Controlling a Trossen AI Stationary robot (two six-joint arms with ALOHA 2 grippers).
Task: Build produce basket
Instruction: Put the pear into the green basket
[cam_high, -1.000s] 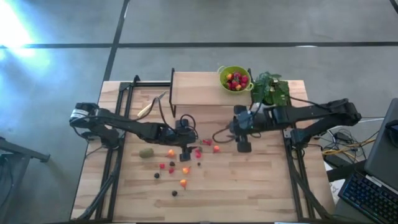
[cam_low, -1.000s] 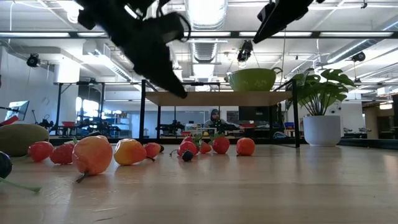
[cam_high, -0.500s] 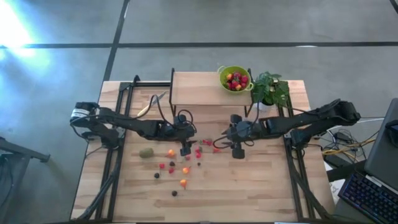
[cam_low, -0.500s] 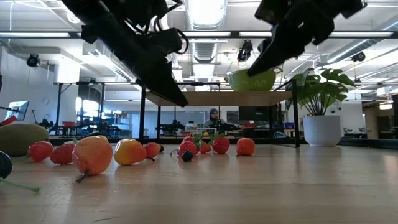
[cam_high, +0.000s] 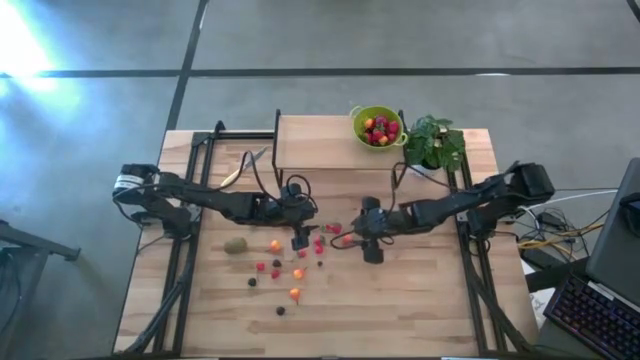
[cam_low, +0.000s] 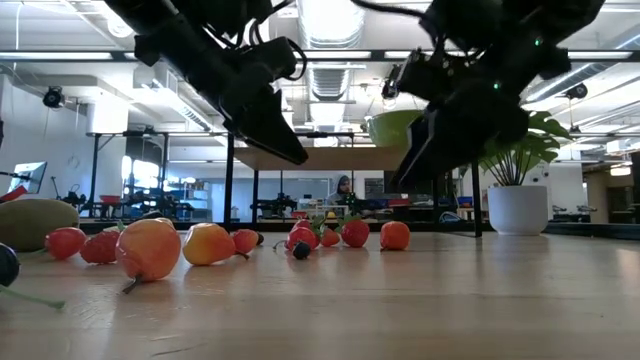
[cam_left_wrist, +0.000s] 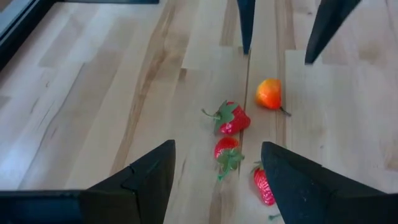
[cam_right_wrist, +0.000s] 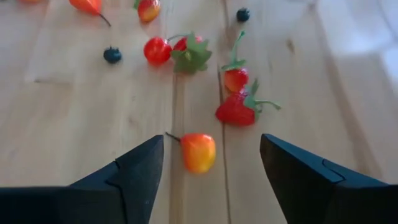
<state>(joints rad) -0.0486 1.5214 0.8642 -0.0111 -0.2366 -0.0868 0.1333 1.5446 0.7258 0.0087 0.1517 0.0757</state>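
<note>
1. Produce basket (cam_high: 378, 127), lime green, sits on the raised shelf (cam_high: 310, 141) at the desk's (cam_high: 420, 300) far edge, just beside the potted plant (cam_high: 433, 142). It already holds several red and orange fruits.
2. Much produce is left loose on the desk's middle: strawberries (cam_left_wrist: 231, 118), an orange fruit (cam_right_wrist: 198, 152), dark berries (cam_right_wrist: 112, 55), and the kiwi-like fruit (cam_high: 235, 245) toward the left edge.
3. Right tool (cam_right_wrist: 205, 163) is low over the orange fruit, fingers spread and empty, the fruit between them.
4. Left tool (cam_left_wrist: 219, 174) hangs over the strawberries, fingers apart, nothing gripped.
5. Judgement: task partway; most pieces, the kiwi-like fruit included, are not yet carried to the basket.
</note>
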